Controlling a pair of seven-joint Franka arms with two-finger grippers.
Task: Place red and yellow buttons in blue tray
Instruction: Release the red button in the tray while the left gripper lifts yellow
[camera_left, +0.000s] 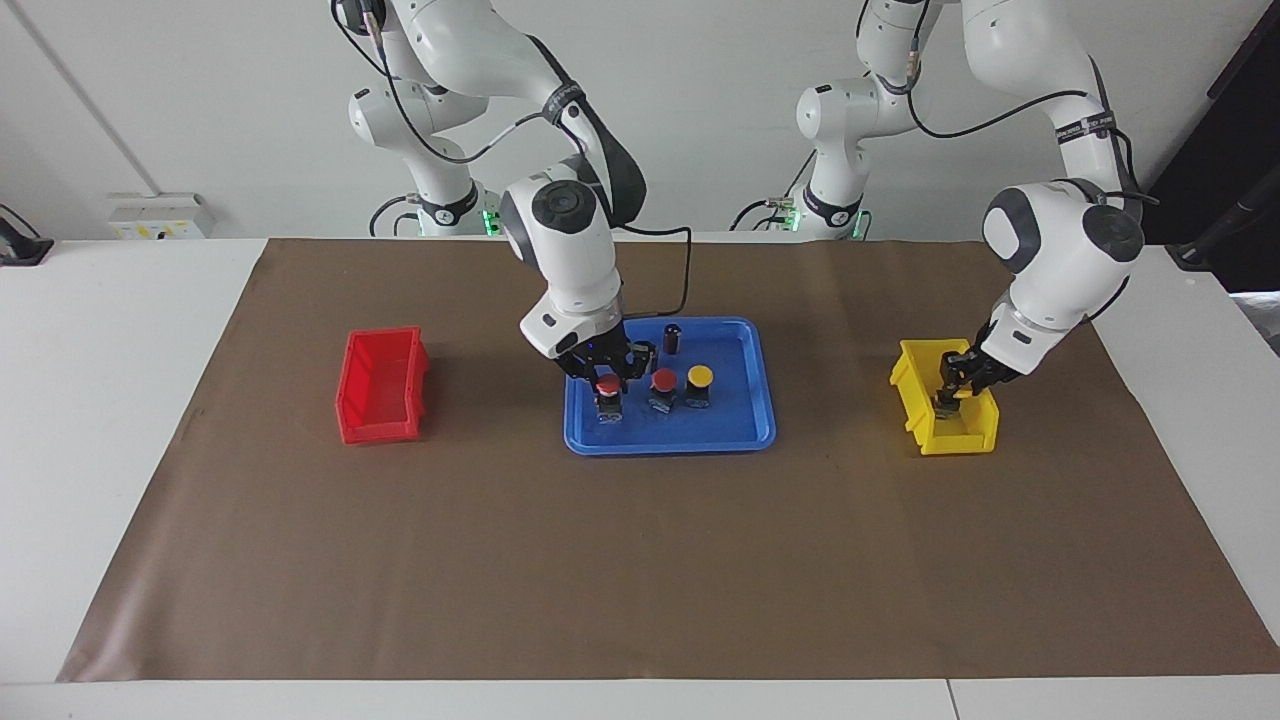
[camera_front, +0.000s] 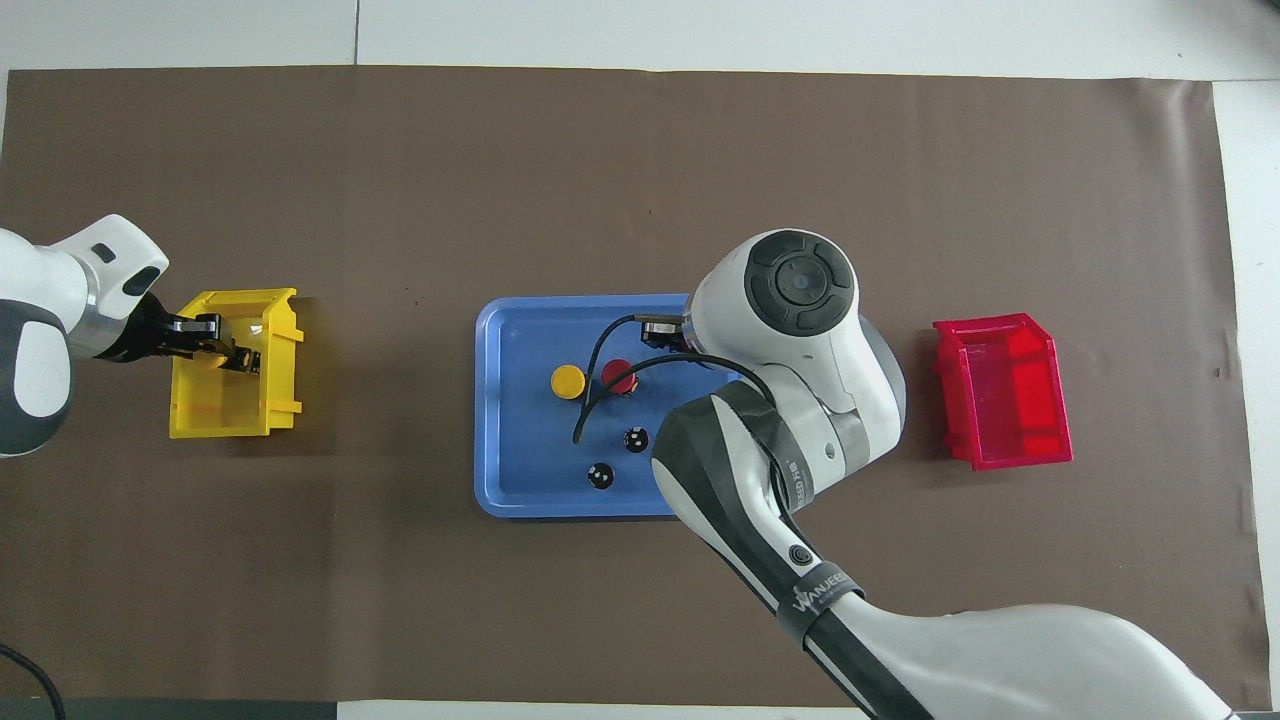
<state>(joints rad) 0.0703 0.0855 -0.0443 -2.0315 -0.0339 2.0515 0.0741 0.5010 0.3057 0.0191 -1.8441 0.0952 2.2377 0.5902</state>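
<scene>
At the centre of the frame my right gripper (camera_left: 608, 372) is above the blue tray (camera_left: 745, 435), its fingers closed around a red button (camera_left: 607, 388) held up off the tray floor. In the tray stand another red button (camera_left: 663, 381) and a yellow button (camera_left: 699, 377) (three in once this one is down, so one yellow left). At the frame's right my left gripper (camera_left: 948, 392) reaches into the yellow bin (camera_left: 915, 400); I cannot tell what it holds.

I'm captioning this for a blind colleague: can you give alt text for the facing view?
The right hand holds a red button above the blue tray, which has in it another red button, a yellow button and a dark cylinder. The left hand reaches into the yellow bin; a red bin stands apart.
</scene>
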